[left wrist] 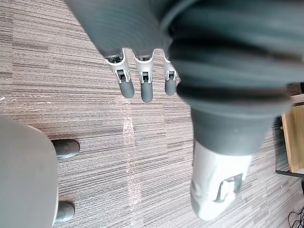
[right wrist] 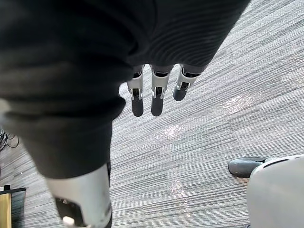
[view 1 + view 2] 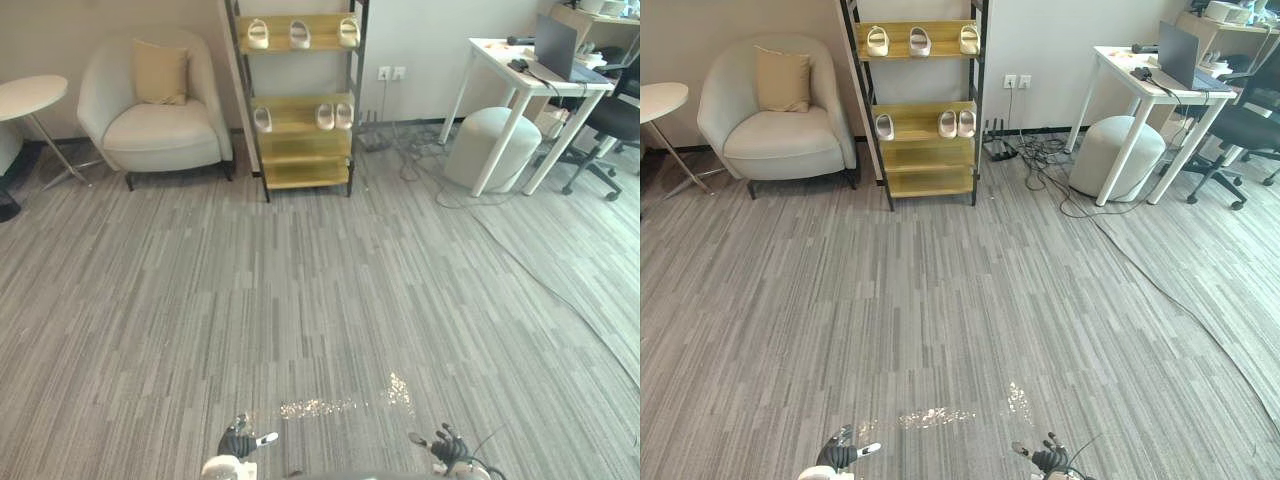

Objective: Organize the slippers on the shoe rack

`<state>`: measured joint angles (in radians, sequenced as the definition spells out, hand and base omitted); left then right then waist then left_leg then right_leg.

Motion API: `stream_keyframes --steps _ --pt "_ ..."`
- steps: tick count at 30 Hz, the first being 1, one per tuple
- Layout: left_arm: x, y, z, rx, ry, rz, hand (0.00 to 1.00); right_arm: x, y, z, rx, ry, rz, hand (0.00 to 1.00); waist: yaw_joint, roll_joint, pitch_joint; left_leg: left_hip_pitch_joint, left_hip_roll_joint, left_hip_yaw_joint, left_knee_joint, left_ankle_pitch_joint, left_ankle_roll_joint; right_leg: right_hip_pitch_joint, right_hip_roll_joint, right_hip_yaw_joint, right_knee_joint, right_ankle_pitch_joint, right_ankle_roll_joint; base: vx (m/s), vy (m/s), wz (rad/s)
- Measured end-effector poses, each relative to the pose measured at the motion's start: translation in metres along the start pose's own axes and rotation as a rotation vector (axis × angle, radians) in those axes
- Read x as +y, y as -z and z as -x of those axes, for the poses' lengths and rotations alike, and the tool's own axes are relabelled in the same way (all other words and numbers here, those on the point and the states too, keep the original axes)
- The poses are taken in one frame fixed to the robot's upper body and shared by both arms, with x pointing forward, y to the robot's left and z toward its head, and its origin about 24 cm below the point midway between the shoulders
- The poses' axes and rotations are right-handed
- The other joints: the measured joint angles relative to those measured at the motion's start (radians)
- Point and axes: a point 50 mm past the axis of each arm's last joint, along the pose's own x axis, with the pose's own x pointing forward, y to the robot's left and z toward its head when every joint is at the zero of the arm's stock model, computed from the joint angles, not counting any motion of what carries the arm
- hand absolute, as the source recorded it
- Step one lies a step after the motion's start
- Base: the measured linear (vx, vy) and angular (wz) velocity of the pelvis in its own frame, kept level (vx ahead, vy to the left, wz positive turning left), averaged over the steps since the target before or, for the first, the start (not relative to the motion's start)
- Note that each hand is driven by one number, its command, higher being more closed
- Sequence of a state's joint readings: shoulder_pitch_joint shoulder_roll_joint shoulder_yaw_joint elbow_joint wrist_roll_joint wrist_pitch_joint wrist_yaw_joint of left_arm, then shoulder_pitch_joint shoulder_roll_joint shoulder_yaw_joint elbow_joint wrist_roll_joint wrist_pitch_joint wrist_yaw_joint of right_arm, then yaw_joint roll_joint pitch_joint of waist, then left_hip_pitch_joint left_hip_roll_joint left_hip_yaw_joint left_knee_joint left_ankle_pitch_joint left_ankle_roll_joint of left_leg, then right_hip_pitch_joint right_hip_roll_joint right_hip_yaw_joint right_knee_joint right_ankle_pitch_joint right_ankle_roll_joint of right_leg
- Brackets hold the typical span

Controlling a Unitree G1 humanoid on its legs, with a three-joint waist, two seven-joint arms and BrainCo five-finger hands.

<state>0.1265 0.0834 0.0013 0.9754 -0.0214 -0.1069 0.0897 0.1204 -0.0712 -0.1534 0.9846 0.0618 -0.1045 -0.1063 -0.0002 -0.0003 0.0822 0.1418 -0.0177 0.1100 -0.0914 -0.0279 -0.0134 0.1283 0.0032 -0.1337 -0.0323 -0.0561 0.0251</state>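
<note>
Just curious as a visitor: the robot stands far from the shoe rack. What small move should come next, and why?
Probably a step forward toward the shoe rack: its slippers sit across the carpet, out of reach, and the left robot hand and right robot hand hang open and empty.

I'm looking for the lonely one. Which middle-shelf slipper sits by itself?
The left slipper, set apart from the pair huddled together at the shelf's right end.

We've got our right hand point(image 2: 158, 71), dark ribbed cover and all, hanging above the grey striped carpet floor point(image 2: 228, 61), silver dark-tipped fingers point(image 2: 137, 102) straight, thumb point(image 2: 83, 199) set apart.
</note>
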Motion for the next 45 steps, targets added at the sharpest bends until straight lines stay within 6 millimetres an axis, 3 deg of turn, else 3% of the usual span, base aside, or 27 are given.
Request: stream_keyframes --steps 7,33,37,38,39,41,42,43,45 --pt "-0.005 -0.002 -0.002 0.005 0.021 -0.033 0.0 0.014 0.002 0.001 0.019 -0.032 -0.033 0.0 0.0 -0.006 0.001 0.004 -0.002 -0.001 -0.008 -0.001 -0.002 0.004 0.0 -0.001 -0.008 -0.002 0.003 0.0 0.0 0.0" --pt "-0.006 -0.009 -0.005 -0.019 0.04 -0.08 0.0 0.022 -0.002 -0.001 0.009 -0.075 -0.007 0.0 0.002 -0.022 0.029 0.004 0.0 0.009 0.017 -0.02 -0.014 0.005 -0.001 -0.001 0.016 -0.023 -0.005 -0.01 -0.021 -0.01" --pt "-0.004 -0.018 -0.008 -0.032 0.035 -0.084 0.0 0.021 -0.004 -0.001 0.007 -0.071 -0.034 0.0 0.008 -0.026 0.05 -0.114 0.026 0.009 0.285 -0.169 -0.039 -0.039 -0.008 -0.016 0.142 -0.117 -0.027 -0.01 -0.034 0.04" --pt "-0.004 -0.018 -0.008 -0.033 0.035 -0.086 0.0 0.02 -0.004 -0.001 0.006 -0.069 -0.036 0.0 0.009 -0.016 0.056 -0.144 0.037 0.029 0.372 -0.193 -0.068 -0.039 -0.008 -0.017 0.158 -0.137 -0.04 0.05 -0.019 0.09" --pt "-0.003 -0.022 -0.009 -0.043 0.033 -0.088 0.0 0.02 -0.007 -0.002 -0.002 -0.07 -0.038 0.0 0.006 -0.029 0.062 -0.186 0.047 0.059 0.486 -0.196 -0.074 -0.038 -0.014 -0.021 0.172 -0.147 -0.044 0.05 -0.033 0.1" --pt "-0.005 -0.031 -0.01 -0.074 0.035 -0.076 0.0 0.014 -0.01 -0.003 -0.014 -0.057 -0.037 0.0 0.009 -0.012 0.086 -0.289 0.09 0.107 0.732 -0.176 -0.104 -0.014 -0.018 -0.019 0.187 -0.167 -0.054 0.09 -0.029 0.01" --pt "-0.005 -0.033 -0.011 -0.077 0.031 -0.062 0.0 0.012 -0.012 -0.004 -0.019 -0.052 -0.037 0.0 0.01 -0.011 0.095 -0.335 0.111 0.125 0.828 -0.175 -0.107 0.004 -0.023 -0.016 0.185 -0.176 -0.059 0.15 0.003 -0.09" --pt "-0.006 -0.034 -0.011 -0.078 0.028 -0.044 0.0 0.012 -0.015 -0.005 -0.028 -0.053 -0.043 0.0 0.009 0.005 0.101 -0.359 0.136 0.142 0.869 -0.206 -0.086 0.019 -0.025 -0.01 0.185 -0.184 -0.064 0.2 0.031 -0.1" --pt "-0.008 -0.037 -0.012 -0.085 0.031 -0.042 0.0 0.009 -0.015 -0.006 -0.022 -0.043 -0.049 0.0 0.01 0.009 0.106 -0.392 0.147 0.155 0.82 -0.229 -0.069 0.046 -0.044 0.006 0.17 -0.189 -0.057 0.19 0.061 -0.19"
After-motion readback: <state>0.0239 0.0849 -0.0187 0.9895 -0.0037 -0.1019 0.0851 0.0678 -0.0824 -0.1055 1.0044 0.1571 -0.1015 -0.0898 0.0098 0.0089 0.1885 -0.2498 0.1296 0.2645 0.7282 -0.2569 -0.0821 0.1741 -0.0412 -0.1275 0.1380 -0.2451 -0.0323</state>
